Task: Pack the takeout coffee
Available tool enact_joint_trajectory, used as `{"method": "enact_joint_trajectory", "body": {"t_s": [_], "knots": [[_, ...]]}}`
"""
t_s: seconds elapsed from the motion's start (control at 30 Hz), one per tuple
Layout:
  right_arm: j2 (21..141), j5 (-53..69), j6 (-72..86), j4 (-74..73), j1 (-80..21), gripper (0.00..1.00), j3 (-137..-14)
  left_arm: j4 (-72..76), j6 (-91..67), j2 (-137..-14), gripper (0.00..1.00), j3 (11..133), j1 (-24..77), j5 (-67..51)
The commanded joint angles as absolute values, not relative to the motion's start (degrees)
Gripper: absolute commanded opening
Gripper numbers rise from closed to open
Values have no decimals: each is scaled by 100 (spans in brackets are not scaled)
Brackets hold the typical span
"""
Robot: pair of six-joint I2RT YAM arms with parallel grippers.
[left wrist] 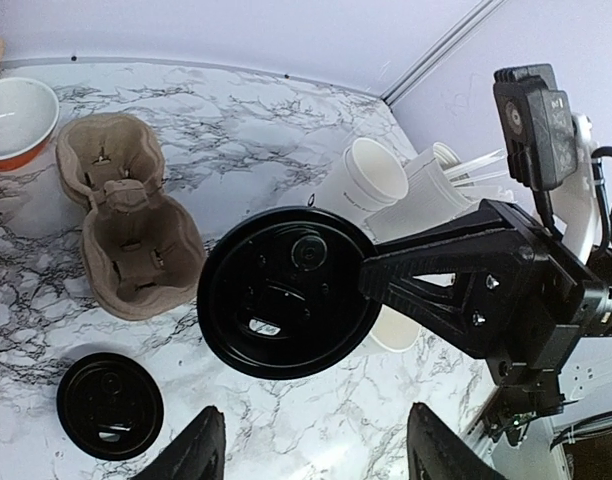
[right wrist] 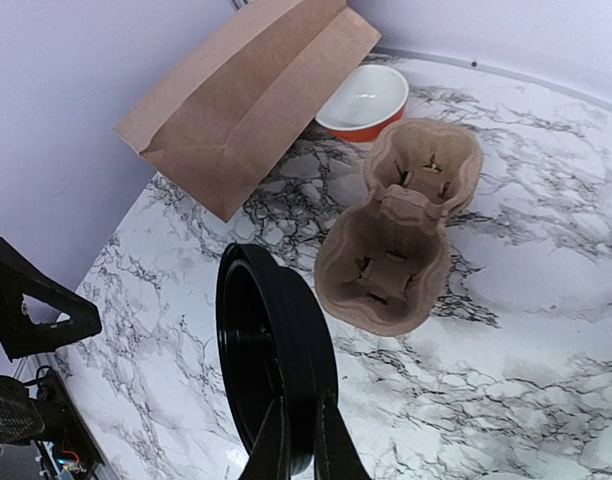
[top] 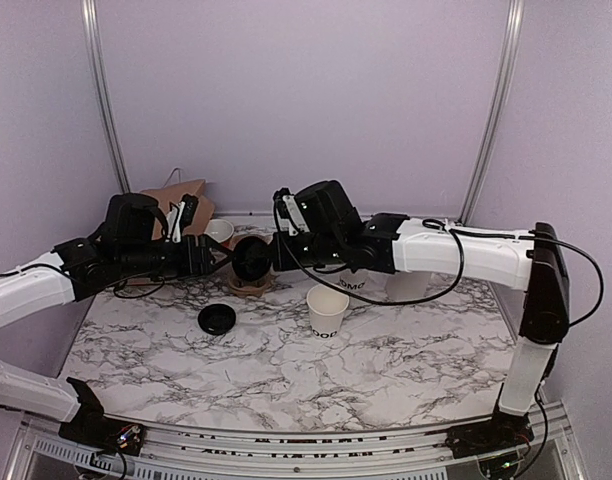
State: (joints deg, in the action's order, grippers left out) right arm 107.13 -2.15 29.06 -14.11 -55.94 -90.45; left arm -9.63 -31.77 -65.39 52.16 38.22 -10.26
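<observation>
Closest in, the right end effector (right wrist: 298, 430) is clenched on the rim of the black lid (right wrist: 271, 370), holding it on edge in the air over the worktop (right wrist: 546, 300), near the cardboard cup carrier (right wrist: 401, 225). The left end effector (left wrist: 316, 455) faces the lid with its jaws spread and nothing between them. The white paper cup (top: 327, 311) stands upright and uncovered on the marble, just right of centre and apart from both arms. A second black lid (top: 217, 319) lies flat to its left. By my reading the task is at an early stage: a lid is in hand, but capping the cup and seating it in the carrier, or in the brown paper bag (right wrist: 246, 95), are not yet done.
</observation>
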Motion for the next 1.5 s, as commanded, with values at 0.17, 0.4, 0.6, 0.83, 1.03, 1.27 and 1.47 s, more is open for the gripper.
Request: {"method": "enact_joint_trajectory", "body": {"t_s": [0.17, 0.4, 0.6, 0.83, 1.03, 1.27, 1.47], "knots": [[9458, -1513, 2262, -2118, -5546, 1, -8371, -246, -3533, -6908, 62, 5503, 3841, -1337], [8653, -2558, 1834, -2737, -5548, 1, -7878, 249, -3881, -7412, 62, 5586, 3841, -1600], [8272, -3470, 1544, -3242, -5605, 1, -7495, 642, -4335, -7881, 62, 5755, 4030, -1686], [8045, -4238, 1340, -3448, -5732, 1, -7197, 1074, -4850, -8258, 62, 5780, 4209, -1660], [8062, -4617, 1267, -3609, -5796, 1, -7136, 1139, -4987, -8515, 62, 5882, 4377, -1668], [8078, -4697, 1124, -3595, -5835, 1, -7111, 1145, -5034, -8628, 62, 5914, 4445, -1738], [8281, -4700, 1001, -3626, -5922, 1, -7216, 1144, -5045, -8666, 62, 5941, 4497, -1734]]}}
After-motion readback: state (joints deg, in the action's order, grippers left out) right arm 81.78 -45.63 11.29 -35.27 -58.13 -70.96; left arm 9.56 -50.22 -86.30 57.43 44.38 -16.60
